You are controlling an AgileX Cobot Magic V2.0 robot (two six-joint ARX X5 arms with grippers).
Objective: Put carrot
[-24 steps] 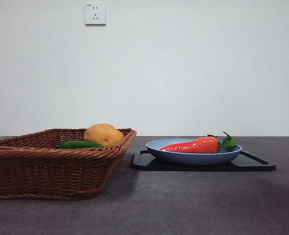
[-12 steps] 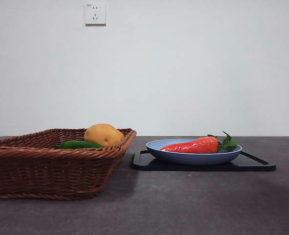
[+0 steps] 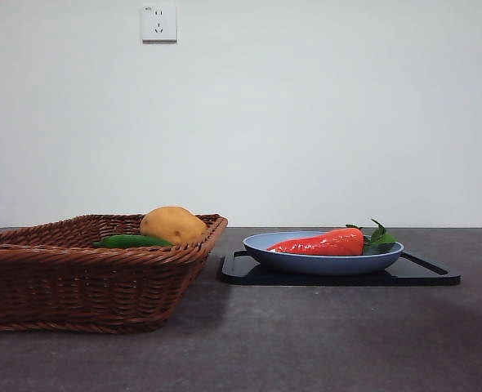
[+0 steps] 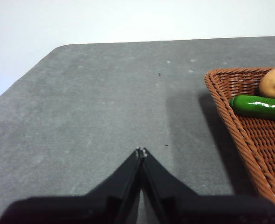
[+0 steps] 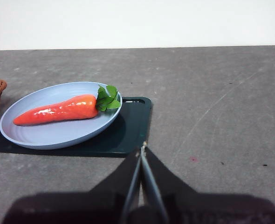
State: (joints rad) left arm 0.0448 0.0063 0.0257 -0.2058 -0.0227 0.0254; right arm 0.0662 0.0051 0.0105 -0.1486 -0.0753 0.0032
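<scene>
The carrot (image 3: 323,242) lies in the blue plate (image 3: 323,263) (leaves away from the wicker basket (image 3: 86,278)); the plate sits on a black tray (image 3: 429,273). Left gripper (image 4: 141,151) and right gripper (image 5: 143,148) hover apart from the plate, their 2 jaws pressed together, empty.

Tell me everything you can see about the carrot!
The carrot is shiny red-orange, like smooth plastic, thick at one end and thin at the other. A bunch of green leaves sticks out of its thick end. It lies flat on its side in a light blue plate, which sits on a black tray on the grey table. Only the plate touches it. The right gripper is shut and away from it.
</scene>
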